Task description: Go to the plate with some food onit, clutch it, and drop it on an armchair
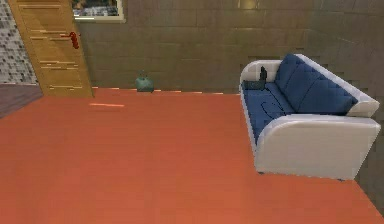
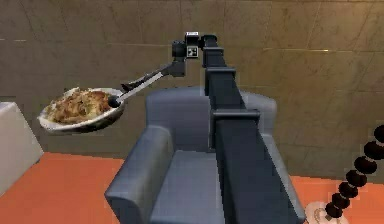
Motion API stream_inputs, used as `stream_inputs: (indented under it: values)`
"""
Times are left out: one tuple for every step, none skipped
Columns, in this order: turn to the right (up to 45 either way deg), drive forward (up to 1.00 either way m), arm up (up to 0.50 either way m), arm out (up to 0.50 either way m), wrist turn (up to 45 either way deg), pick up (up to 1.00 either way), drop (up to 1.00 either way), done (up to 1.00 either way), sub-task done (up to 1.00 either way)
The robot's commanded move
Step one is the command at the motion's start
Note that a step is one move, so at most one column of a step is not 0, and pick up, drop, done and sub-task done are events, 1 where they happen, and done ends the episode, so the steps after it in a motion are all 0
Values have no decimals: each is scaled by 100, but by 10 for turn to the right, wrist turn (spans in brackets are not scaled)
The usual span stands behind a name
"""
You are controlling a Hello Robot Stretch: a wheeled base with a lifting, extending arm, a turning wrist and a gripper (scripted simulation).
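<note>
Plate (image 2: 75, 126) holding food (image 2: 80, 103) hangs from gripper (image 2: 123, 93) near armchair (image 2: 165, 168).

The armchair (image 2: 170, 170) is standing on the floor (image 2: 70, 195), with the wall (image 2: 300, 60) running behind it. The arm (image 2: 235, 130) is crossing over the armchair. The gripper (image 2: 122, 92) is holding the plate of food (image 2: 82, 108) above and left of the armchair, clear of every surface. Another furniture piece (image 2: 15, 150) is sitting left of the armchair, and a beaded stand (image 2: 360, 170) is rising to its right.
</note>
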Motion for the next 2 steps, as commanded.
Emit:
stream_inputs:
  values:
    - [0,0,0,0,450,0,0,0,0]
    - [0,0,0,0,450,0,0,0,0]
